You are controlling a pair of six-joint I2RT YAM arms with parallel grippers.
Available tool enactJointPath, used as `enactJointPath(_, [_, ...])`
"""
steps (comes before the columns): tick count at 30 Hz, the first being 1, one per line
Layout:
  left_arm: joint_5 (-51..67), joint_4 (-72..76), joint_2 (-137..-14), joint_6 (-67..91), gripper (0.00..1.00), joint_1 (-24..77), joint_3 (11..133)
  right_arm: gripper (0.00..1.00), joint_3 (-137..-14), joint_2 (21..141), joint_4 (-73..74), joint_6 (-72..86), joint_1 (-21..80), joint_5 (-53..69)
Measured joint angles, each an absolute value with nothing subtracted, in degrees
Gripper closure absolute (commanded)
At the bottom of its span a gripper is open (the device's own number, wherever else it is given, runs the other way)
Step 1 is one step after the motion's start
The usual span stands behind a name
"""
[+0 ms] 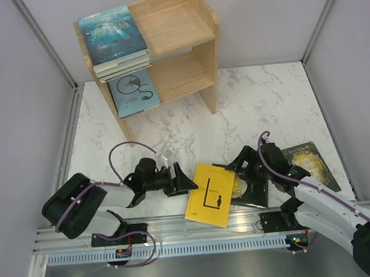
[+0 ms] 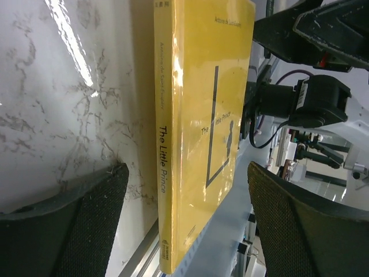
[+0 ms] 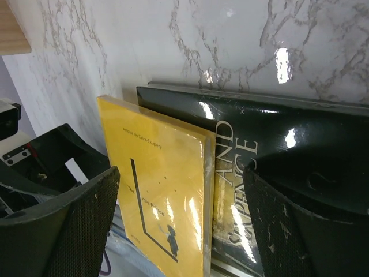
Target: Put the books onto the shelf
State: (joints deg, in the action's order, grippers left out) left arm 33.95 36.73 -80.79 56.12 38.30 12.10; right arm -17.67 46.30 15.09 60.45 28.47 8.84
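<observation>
The wooden shelf (image 1: 182,32) stands at the back, with a stack of books topped by a teal cover (image 1: 111,33) on its upper tier and a pale blue book (image 1: 134,92) on the lower one. A yellow book (image 1: 209,194) lies at the table's front edge, partly over a black book (image 1: 253,192). A green-gold book (image 1: 311,163) lies at the right. My left gripper (image 1: 187,182) is open at the yellow book's spine (image 2: 164,144), one finger (image 2: 86,219) on each side, not touching. My right gripper (image 1: 241,175) hangs open over the yellow book (image 3: 161,190) and the black book (image 3: 265,144).
The yellow book's near end overhangs the metal rail (image 1: 180,226) at the table's front. Grey walls close in both sides. The right halves of both shelf tiers (image 1: 182,74) hold no books. A shelf corner (image 3: 11,29) shows in the right wrist view.
</observation>
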Motion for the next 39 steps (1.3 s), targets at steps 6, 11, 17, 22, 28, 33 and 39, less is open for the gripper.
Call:
enactJointPath(6, [35.3, 46.1, -84.3, 58.1, 0.22, 40.3, 8.6, 0.10, -17.3, 48.1, 11.9, 61.3, 28.5, 10.7])
enactJointPath(11, [36.6, 52.6, -89.0, 59.8, 0.39, 43.1, 7.0, 0.10, -17.0, 50.2, 8.5, 62.0, 28.5, 11.7])
enactJointPath(17, [39.3, 68.3, -102.7, 65.4, 0.77, 45.2, 6.2, 0.11, -16.4, 51.0, 6.2, 62.4, 28.5, 12.3])
enactJointPath(22, [43.7, 85.4, -115.3, 72.0, 0.98, 45.5, 5.7, 0.11, -15.8, 50.1, 5.8, 62.5, 28.5, 12.3])
enactJointPath(28, [43.9, 87.7, -116.3, 74.4, 0.98, 45.5, 5.6, 0.09, -15.7, 47.3, 8.8, 61.7, 28.5, 12.1])
enactJointPath(33, [41.6, 83.0, -107.1, 76.3, 0.98, 45.8, 4.0, 0.04, -18.0, 44.1, 12.4, 59.9, 28.5, 12.1])
enactJointPath(39, [37.1, 60.6, -84.9, 75.1, 0.98, 45.2, 5.5, 0.02, -24.4, 42.7, 13.0, 57.5, 28.5, 12.8])
